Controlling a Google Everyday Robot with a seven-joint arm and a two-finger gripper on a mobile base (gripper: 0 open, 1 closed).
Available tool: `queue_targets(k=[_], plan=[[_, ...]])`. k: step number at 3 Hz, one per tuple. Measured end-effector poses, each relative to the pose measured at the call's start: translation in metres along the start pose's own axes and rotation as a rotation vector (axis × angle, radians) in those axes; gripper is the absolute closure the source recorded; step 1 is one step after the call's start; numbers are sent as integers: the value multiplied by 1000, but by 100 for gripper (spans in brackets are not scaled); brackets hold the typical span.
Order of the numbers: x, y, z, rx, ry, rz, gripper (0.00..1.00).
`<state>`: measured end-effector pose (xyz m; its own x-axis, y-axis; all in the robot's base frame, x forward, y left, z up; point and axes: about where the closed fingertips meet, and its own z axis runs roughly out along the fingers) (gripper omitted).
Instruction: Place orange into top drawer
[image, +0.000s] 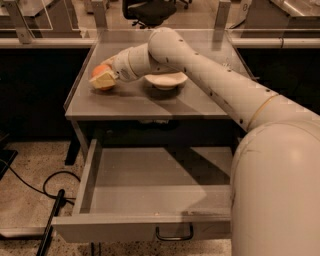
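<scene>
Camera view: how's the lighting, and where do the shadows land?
Camera view: dim, warm light. The arm throws a dark shadow across the table right of the white bowl and diagonally over the top drawer floor. Soft sheen along the arm, no hard glare. The pincer sits at the orange, image-left on the table.

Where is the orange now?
In the camera view, the orange is at the table's left side, at the gripper, left of the white bowl and above the open top drawer.

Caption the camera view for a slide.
Gripper at the small round orange fruit on the grey table, beside a shallow white bowl; grey metal top drawer open below.
</scene>
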<state>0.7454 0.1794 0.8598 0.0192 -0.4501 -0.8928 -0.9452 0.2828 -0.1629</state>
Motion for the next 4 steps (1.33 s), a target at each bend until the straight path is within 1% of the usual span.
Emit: queue_targets(k=[1,2,3,4], plan=[[0,0,0,0,0,0,100],[-11,2,-7,27,-26,-13,100],[-27,11,-24,57,-74,-36,100],[-35,33,-49,70,-124,-34,100]])
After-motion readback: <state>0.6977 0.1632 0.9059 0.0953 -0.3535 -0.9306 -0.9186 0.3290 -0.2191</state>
